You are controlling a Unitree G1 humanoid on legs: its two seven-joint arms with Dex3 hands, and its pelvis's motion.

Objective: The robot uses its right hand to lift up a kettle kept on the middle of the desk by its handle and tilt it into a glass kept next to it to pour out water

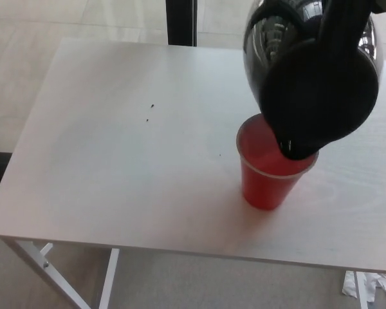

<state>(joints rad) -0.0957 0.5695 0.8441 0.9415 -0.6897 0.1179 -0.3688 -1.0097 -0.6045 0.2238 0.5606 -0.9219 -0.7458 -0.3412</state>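
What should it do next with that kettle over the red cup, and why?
Probably keep tipping the kettle back upright, then move it away from the cup. It hangs tipped above the red cup, its lower edge over the rim, but it's already tilted less than before. The holding hand isn't visible.

Kettle (312, 77): glossy black body, pale window reflections on the shiny upper part, matte black round lid face. Cup (270, 174): bright red outside, lighter pinkish red inside, thin pale whitish rim. Desk (128, 161): white with faint light-grey wood grain, few tiny dark specks near the middle-left. Desk legs (38, 261): white. Floor: beige-grey below the desk, cream tiles at top. Dark black vertical post (180, 22) behind the desk. White crumpled paper scraps (367, 286) at bottom right.
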